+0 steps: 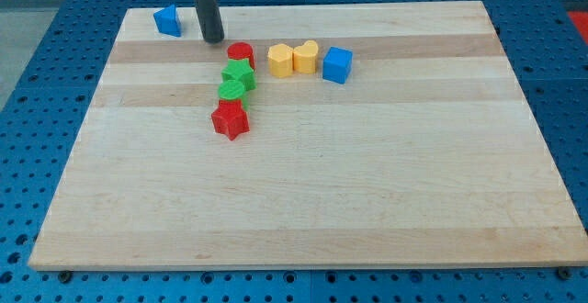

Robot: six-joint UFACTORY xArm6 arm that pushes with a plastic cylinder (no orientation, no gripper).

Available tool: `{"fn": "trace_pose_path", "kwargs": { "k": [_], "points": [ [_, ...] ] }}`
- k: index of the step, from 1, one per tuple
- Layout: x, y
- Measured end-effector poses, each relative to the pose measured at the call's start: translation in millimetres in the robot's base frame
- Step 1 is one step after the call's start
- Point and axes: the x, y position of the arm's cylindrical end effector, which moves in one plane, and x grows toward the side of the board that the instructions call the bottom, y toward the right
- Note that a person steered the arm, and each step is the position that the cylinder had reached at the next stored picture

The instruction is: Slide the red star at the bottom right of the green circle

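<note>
The red star lies left of the board's middle, touching the green circle just above it. A green star sits above the green circle, and a red cylinder above that, forming a near-vertical chain. My tip rests on the board at the view's top left, just left of the red cylinder and well above the red star.
A yellow hexagon, a yellow heart and a blue cube stand in a row right of the red cylinder. A blue block sits at the board's top left corner. The wooden board lies on a blue pegboard table.
</note>
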Motion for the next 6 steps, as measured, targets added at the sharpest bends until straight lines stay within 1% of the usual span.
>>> {"fn": "trace_pose_path", "kwargs": {
  "k": [2,3,4,5,6],
  "points": [
    [100,-4],
    [142,-4],
    [172,8],
    [176,35],
    [169,51]
  ]
}}
